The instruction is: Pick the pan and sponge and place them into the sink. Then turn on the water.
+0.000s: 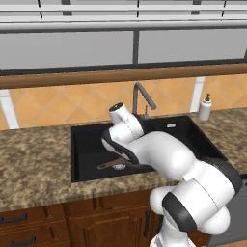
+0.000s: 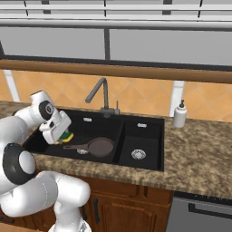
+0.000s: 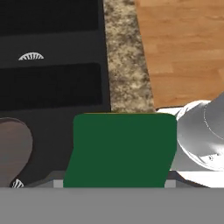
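From the left base view, your arm hides the hand; the pan [image 1: 118, 163] already lies in the sink [image 1: 87, 140]. On the right, the gripper [image 2: 65, 135] pinches the sponge [image 2: 68, 136] over the wide basin's left end. The hand view confirms it: lower first, then release clear of the pan.

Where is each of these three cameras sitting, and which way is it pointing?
Left base view: behind the arm on its left, looking down at the sink; the white arm fills the lower right.
Right base view: behind on its right, facing the same sink and pan; the arm rises lower left.
Hand view: on the hand, looking along the gripper at the sponge.
Both base views share the faucet.
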Tool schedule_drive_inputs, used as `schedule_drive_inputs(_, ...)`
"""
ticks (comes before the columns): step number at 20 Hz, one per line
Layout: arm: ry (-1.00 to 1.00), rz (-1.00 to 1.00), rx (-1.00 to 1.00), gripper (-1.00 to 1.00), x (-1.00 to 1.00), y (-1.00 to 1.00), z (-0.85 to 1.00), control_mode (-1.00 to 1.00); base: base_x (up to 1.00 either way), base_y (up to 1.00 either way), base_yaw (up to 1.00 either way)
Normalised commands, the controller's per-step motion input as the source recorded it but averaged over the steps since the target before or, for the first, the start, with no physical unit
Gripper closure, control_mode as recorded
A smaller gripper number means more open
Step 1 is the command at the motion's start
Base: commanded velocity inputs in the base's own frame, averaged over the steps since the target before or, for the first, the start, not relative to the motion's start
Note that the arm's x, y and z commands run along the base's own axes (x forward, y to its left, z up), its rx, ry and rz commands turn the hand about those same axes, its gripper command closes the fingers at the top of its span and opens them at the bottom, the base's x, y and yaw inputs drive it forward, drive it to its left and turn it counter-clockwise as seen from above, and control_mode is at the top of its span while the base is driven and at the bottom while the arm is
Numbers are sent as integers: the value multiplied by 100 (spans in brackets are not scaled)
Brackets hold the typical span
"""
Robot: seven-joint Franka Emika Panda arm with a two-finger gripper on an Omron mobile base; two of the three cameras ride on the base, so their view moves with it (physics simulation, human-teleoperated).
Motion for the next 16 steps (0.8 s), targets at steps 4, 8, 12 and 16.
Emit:
schedule_drive_inputs(4, 0, 10, -1, 100, 67, -11, -21, -100, 0, 0, 0)
schedule_drive_inputs(8, 0, 6, -4, 100, 69, -1, -26, -100, 0, 0, 0)
schedule_drive_inputs(12, 0, 4, -9, 100, 58, -1, -39, -100, 0, 0, 0)
schedule_drive_inputs(16, 0, 2, -7, 100, 41, -7, -40, -100, 0, 0, 0)
